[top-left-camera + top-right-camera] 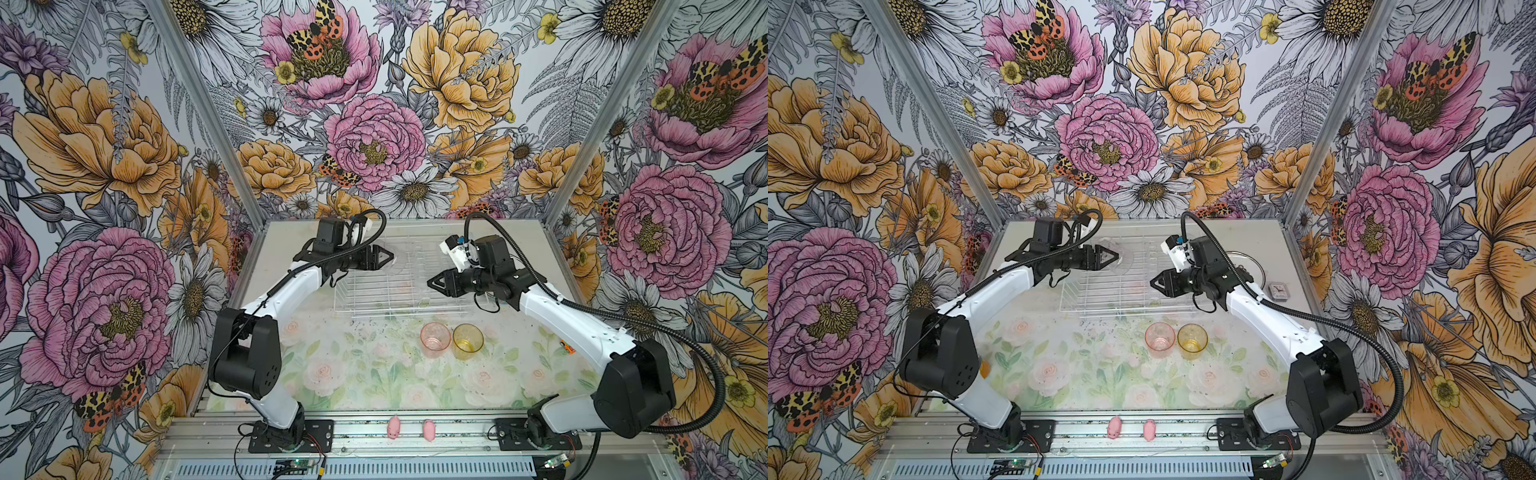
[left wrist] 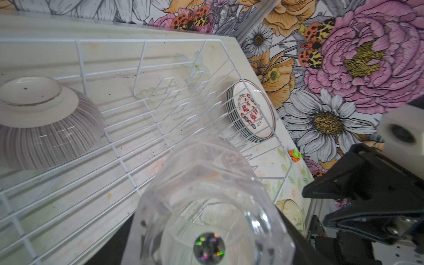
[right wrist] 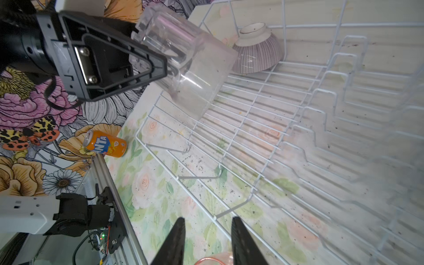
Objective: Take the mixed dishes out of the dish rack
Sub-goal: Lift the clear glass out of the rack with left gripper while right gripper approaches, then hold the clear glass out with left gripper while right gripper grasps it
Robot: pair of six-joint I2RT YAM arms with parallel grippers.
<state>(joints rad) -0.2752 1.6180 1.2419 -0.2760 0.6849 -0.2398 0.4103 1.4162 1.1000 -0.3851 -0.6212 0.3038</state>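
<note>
The left fingers [image 3: 146, 68] grip a clear glass tumbler [image 3: 190, 68] over the white wire dish rack [image 3: 252, 107], upturned ribbed grey bowl [image 3: 257, 57] beyond; right fingers [image 3: 179, 238] part-open, empty.

Two white arms [image 1: 291, 286] with black joints, black triangular fingers [image 3: 243, 241], corrugated black cables [image 1: 723, 390], silver screws [image 3: 85, 51]

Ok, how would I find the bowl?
Find the big white wire dish rack. Near one corner of it sits the bowl, upside down. Unlike the smooth clear tumbler held in the left gripper nearby, it has stripy grey ribbed sides and a pale foot on top.
</note>
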